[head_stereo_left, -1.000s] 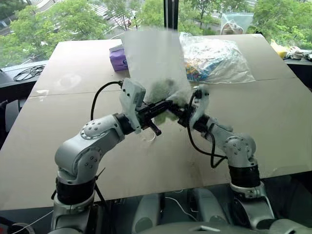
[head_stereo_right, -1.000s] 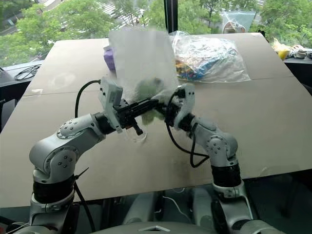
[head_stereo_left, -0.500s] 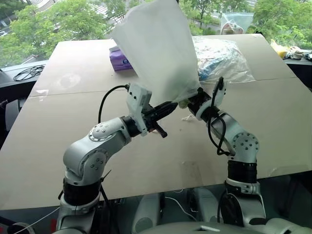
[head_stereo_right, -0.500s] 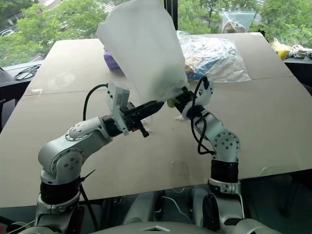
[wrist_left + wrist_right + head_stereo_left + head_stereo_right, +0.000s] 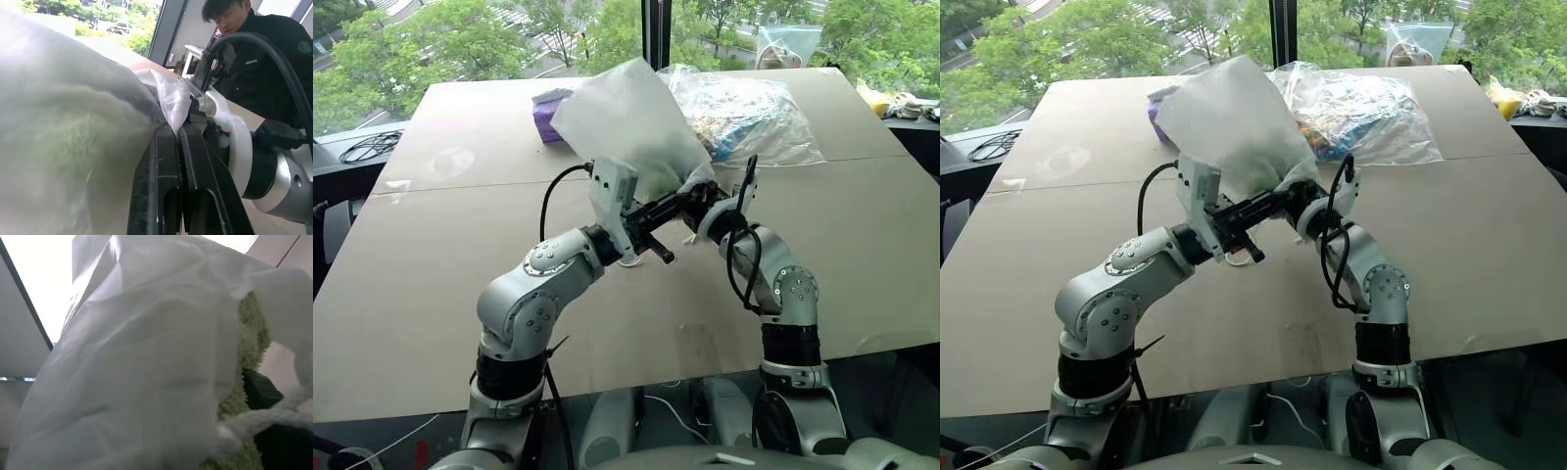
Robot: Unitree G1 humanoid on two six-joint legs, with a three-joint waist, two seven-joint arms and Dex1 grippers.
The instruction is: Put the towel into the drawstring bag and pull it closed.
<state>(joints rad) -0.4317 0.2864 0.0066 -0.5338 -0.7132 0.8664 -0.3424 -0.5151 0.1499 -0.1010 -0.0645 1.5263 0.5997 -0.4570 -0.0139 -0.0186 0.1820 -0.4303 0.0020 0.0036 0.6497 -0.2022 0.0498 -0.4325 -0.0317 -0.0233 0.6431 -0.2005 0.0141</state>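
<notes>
Tabletop (image 5: 421, 264): brown, bare in front of the arms; a purple tissue pack (image 5: 548, 113) at the far left, a clear plastic bag of colourful items (image 5: 754, 117) at the far right.
Left gripper (image 5: 680, 203): fingers (image 5: 166, 161) pressed together, pinching the gathered mouth of the drawstring bag (image 5: 626, 132); in the left wrist view thin white fabric is caught at the tips.
Drawstring bag: held off the tabletop between both arms, its body billowing up and away from the robot.
Towel (image 5: 254, 342): light green terry, inside the bag close to the mouth; part of it shows through the opening in the right wrist view.
Cord (image 5: 264, 416): thick white strand lying across the mouth, just beside the towel.
Right gripper (image 5: 702, 211): close against the bag mouth opposite the left; whether its fingers are apart or together cannot be told.
Step in hand: judged to be still working the towel into the bag.
Advice: keep the left pinch firm, once the towel is in take the cord alone, pull away from the left grip; check no towel is trapped in the gathers.
</notes>
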